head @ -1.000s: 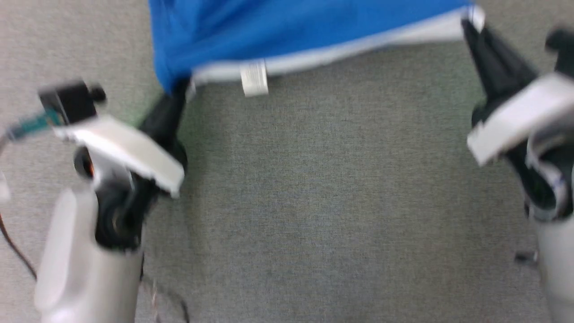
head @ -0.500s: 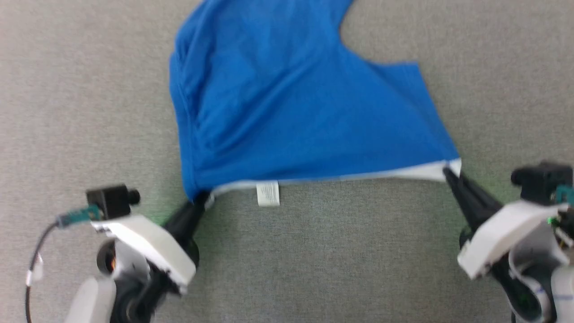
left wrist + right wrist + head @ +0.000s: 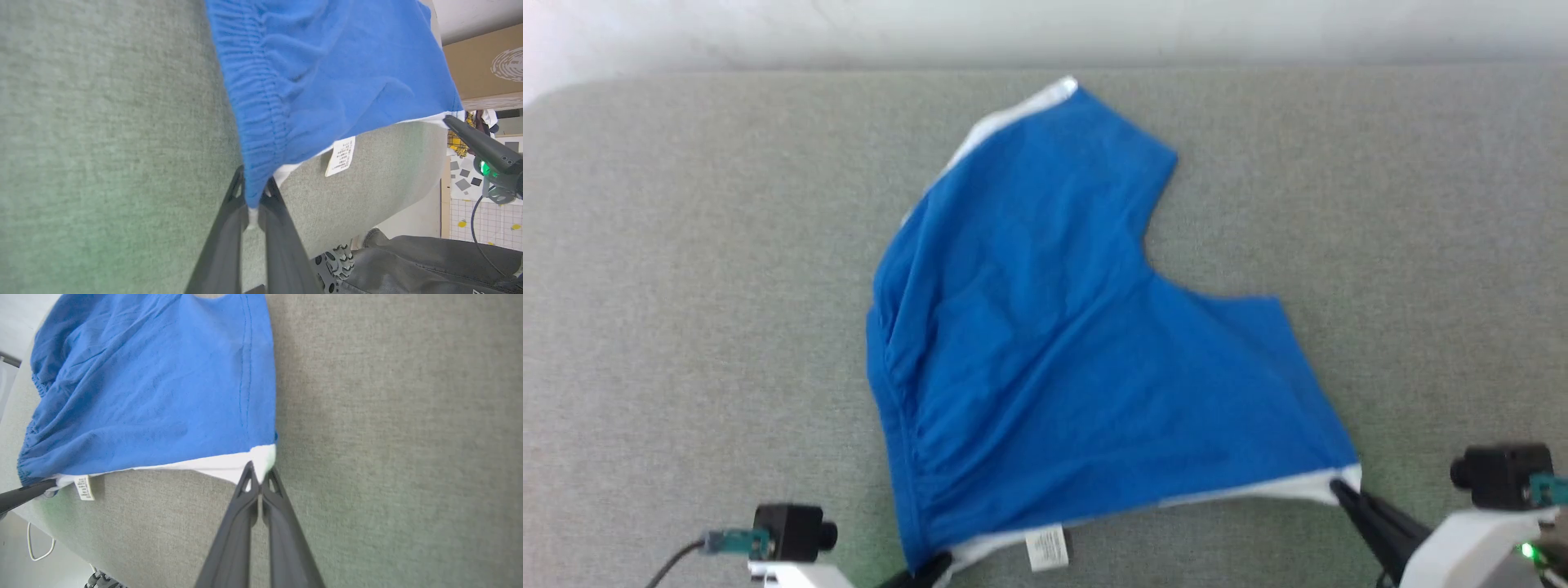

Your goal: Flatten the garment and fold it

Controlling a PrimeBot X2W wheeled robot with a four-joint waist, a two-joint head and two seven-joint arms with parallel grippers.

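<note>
Shorts [image 3: 1054,343] lie mid table [image 3: 686,286], one leg pointing to the far edge and the white-striped side along the near edge. Left claw [image 3: 254,206] is pinched shut on the waistband corner, right claw [image 3: 260,473] pinched shut on the white hem corner. To do this well: pull both corners apart evenly and low so the striped side goes taut and the puckers by the waistband smooth out, without dragging cloth off the near edge. Care label [image 3: 1046,547] hangs loose. Table is grey-green felt, grippy-looking. A cardboard box [image 3: 482,61] stands beyond it.
</note>
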